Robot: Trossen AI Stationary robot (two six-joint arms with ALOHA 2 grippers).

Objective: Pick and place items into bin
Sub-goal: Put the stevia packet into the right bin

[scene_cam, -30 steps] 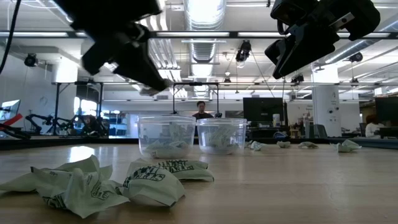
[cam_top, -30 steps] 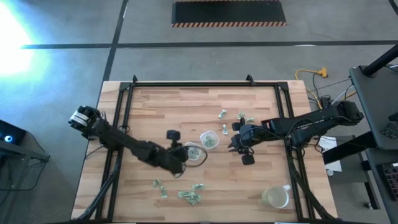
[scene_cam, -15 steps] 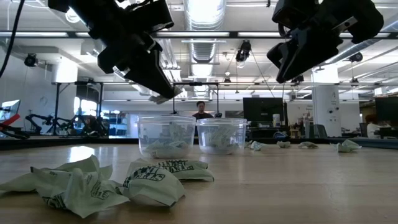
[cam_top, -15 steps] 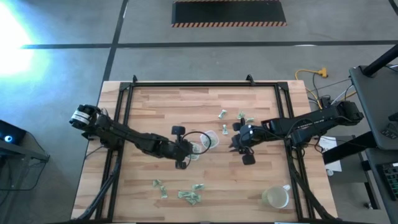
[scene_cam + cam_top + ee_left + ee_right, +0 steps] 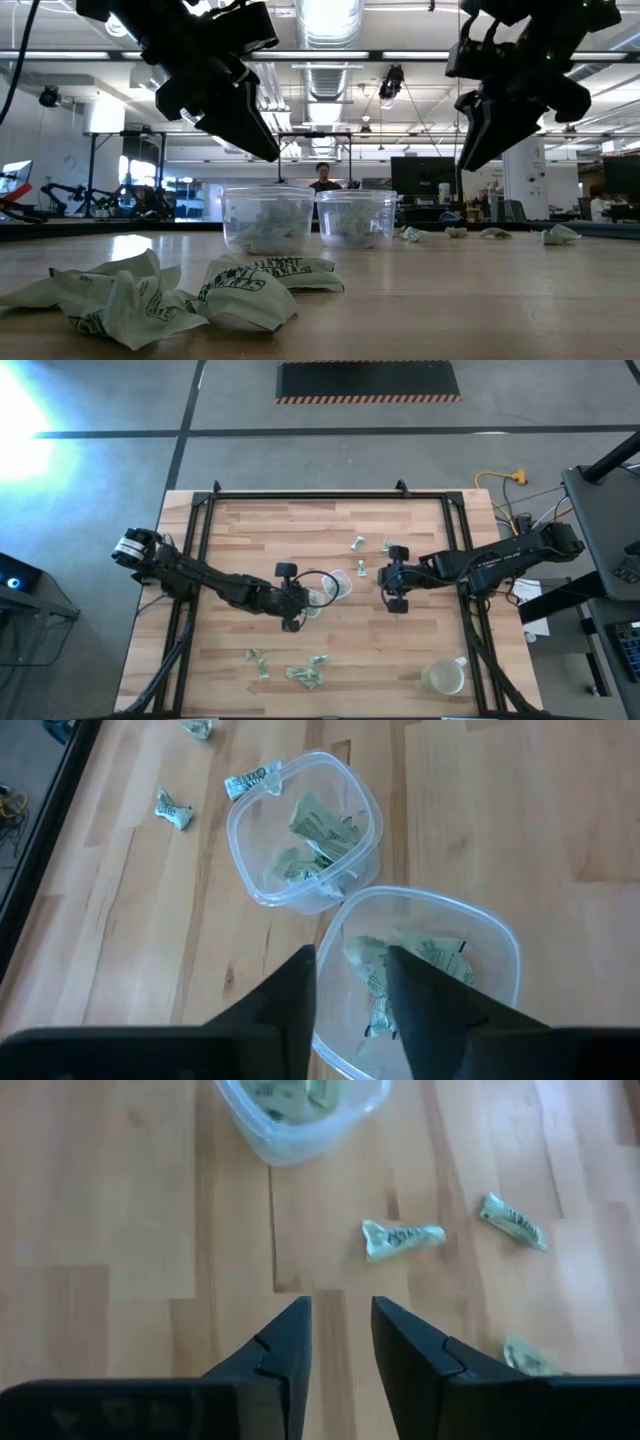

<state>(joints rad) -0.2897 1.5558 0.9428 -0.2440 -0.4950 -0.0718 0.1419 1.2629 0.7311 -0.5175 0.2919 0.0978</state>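
Two small clear tubs serve as bins, one (image 5: 314, 603) nearer and one (image 5: 338, 585) farther right, both with pale green-and-white wrapper items inside. My left gripper (image 5: 350, 988) hovers open over the nearer tub (image 5: 430, 970), nothing between its fingers. My right gripper (image 5: 340, 1342) hangs open over bare wood to the right of the tubs (image 5: 383, 578), slanting down. One loose item (image 5: 400, 1237) lies just ahead of it. More items lie by the far side (image 5: 357, 543) and near the front edge (image 5: 305, 676).
A yellowish-white mug (image 5: 443, 677) stands at the near right corner. A black frame (image 5: 300, 497) runs around the wooden table top. In the low view a heap of crumpled items (image 5: 150, 295) lies in the foreground, with other items (image 5: 558, 234) at the right.
My left gripper has swung toward the table's far right, to above the nearer tub, and then kept still. The pale piece at its fingertips half a second ago is gone from them. My right gripper has tipped and rolled, and now points more steeply down.
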